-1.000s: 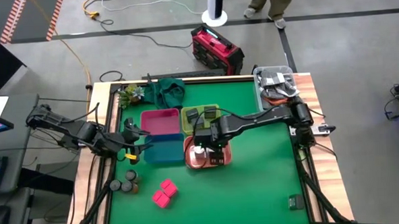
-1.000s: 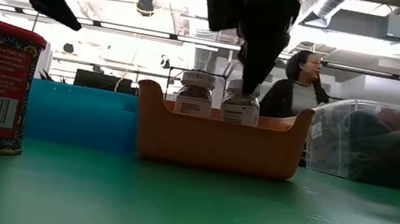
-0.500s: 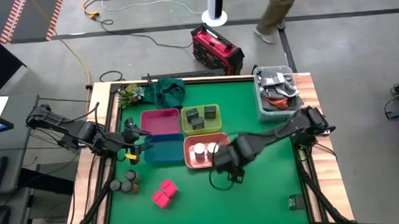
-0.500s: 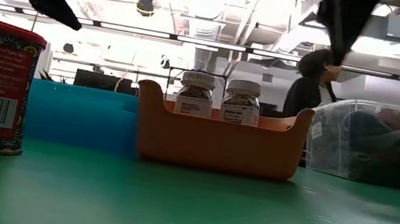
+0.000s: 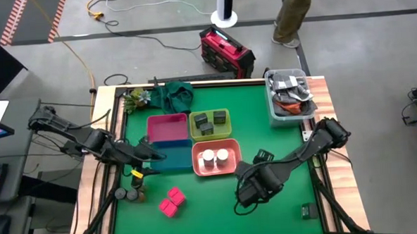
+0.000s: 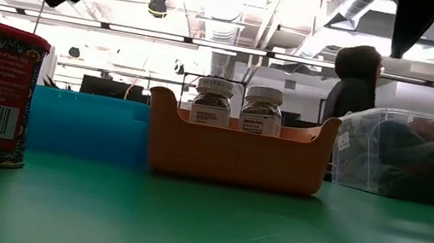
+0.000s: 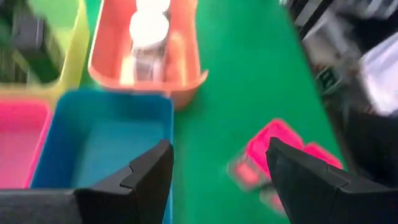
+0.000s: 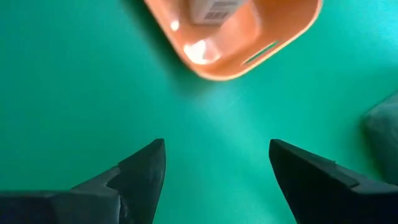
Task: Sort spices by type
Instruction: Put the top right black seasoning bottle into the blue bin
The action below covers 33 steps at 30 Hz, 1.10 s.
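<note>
In the high view, two white-topped round jars (image 5: pixel 214 157) stand side by side in the orange bin (image 5: pixel 214 170) near the middle of the frame. Just above it, the yellow-green bin (image 5: pixel 210 137) holds dark grey square jars (image 5: pixel 210 122). The pink bin (image 5: pixel 167 127) and the blue bin (image 5: pixel 174 159) sit to the left of those. Near the lower left of the frame, grey round jars (image 5: pixel 130 194) and two bright pink square packets (image 5: pixel 172 201) lie on the green table (image 5: pixel 282 198). The left gripper (image 5: pixel 152 155) hangs over the blue bin with its fingers partly open and holding nothing. The right gripper (image 5: pixel 248 193) is over bare table, lower right of the orange bin, and its fingers are spread wide with nothing between them. A clear tub (image 5: pixel 288 94) sits at the upper right of the table.
</note>
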Available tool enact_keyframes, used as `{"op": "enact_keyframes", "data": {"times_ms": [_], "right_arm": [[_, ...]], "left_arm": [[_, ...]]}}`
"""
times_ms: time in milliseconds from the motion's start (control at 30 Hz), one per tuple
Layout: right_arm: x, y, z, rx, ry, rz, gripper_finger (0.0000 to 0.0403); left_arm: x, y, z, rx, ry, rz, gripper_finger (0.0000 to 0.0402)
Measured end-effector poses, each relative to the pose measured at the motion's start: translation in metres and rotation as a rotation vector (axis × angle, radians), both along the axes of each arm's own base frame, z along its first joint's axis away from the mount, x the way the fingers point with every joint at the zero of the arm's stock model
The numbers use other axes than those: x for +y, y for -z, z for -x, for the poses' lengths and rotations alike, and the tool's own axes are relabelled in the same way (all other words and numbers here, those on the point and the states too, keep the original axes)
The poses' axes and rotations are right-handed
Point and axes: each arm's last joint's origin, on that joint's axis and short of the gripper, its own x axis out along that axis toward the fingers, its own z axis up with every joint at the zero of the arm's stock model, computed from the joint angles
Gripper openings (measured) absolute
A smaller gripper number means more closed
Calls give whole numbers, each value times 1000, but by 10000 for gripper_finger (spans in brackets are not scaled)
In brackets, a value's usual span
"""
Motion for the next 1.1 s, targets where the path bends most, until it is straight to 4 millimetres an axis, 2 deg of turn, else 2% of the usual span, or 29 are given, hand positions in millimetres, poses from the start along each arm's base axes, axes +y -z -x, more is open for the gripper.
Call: {"op": "enact_keyframes", "data": {"times_ms": [133,300,533,700,833,1100], "right_arm": [[-2,15,-2,-15,-34,54,317],[-13,35,-11,-16,-99,76,317],[-33,33,-20,-115,-89,343,317],[-43,31,-25,-138,-68,412,317],[-46,31,-27,-120,-90,430,317],[-54,31,-31,-140,-52,420,317]], "left_arm": [[-5,-10,-3,206,-48,0,245],[-10,-10,-3,464,-144,61,245],[-24,10,-11,744,-228,185,245],[-35,17,-8,835,-340,238,245],[-35,17,-6,834,-445,279,245],[-36,18,-3,856,-548,315,245]]}}
